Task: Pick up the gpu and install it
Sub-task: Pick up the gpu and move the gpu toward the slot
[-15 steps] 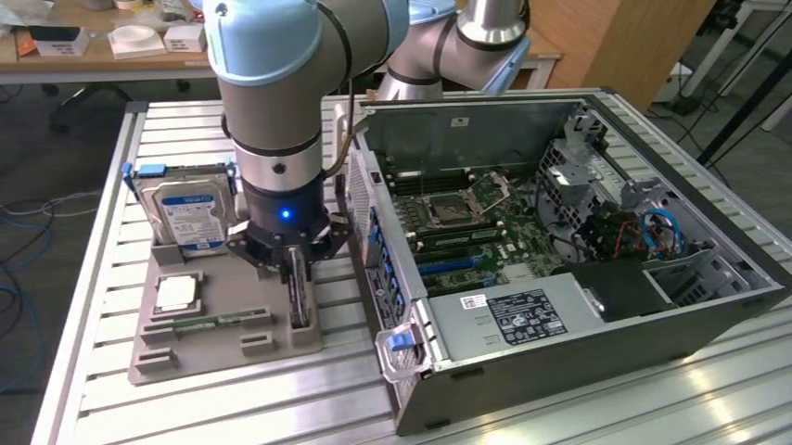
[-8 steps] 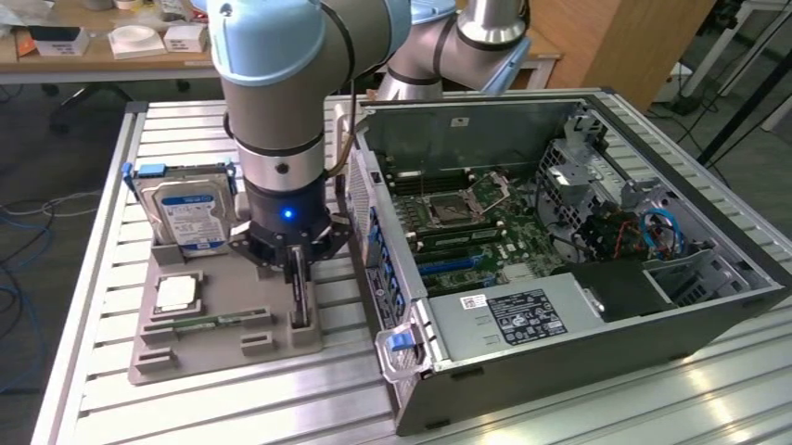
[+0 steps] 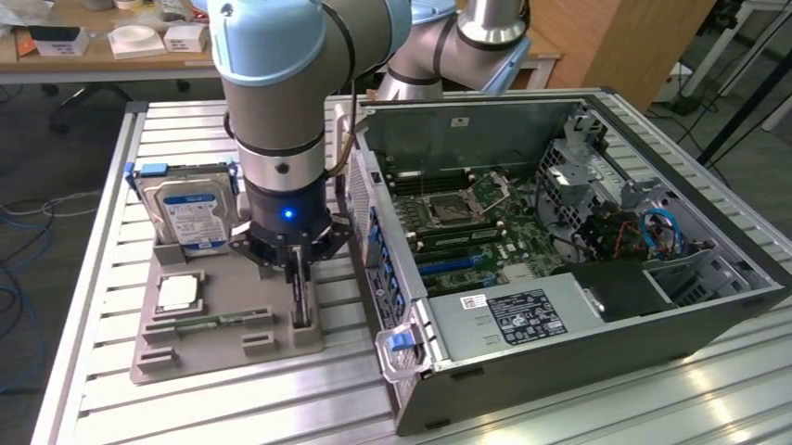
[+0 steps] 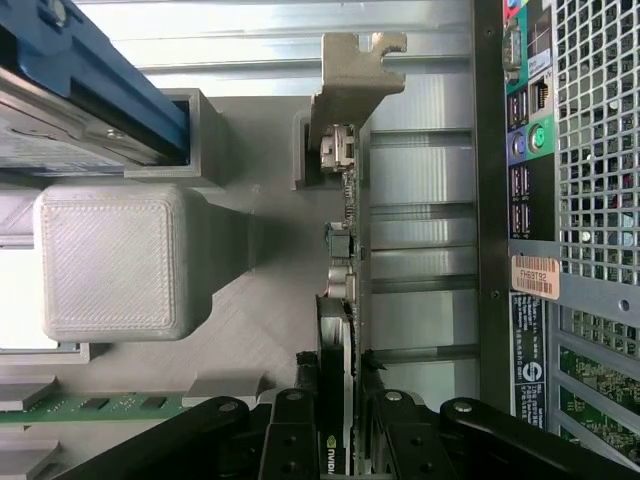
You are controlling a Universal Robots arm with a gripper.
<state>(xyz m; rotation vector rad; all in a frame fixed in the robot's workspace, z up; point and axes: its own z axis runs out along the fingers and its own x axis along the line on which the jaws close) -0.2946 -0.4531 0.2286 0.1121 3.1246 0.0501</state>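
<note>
The gpu [image 4: 346,262] stands on edge in a slot of the grey tray [image 4: 270,300], its silver end bracket [image 4: 350,75] at the far end. In the exterior view the gpu [image 3: 302,308] is a thin dark card upright at the tray's right side, next to the open computer case [image 3: 569,306]. My gripper [image 4: 340,440] comes straight down over it, with one black finger against each face of the card near its fan end. From outside, the gripper [image 3: 300,278] sits right on the card's top edge. The card still rests in the tray.
On the same tray [image 3: 223,357] stand a silver hard drive [image 3: 188,211] with a blue-white label, a square chip [image 3: 180,292] and a narrow green memory stick [image 3: 210,323]. The case's rear panel [image 4: 560,200] runs close beside the gpu. Blue slots [image 3: 452,269] show on the motherboard.
</note>
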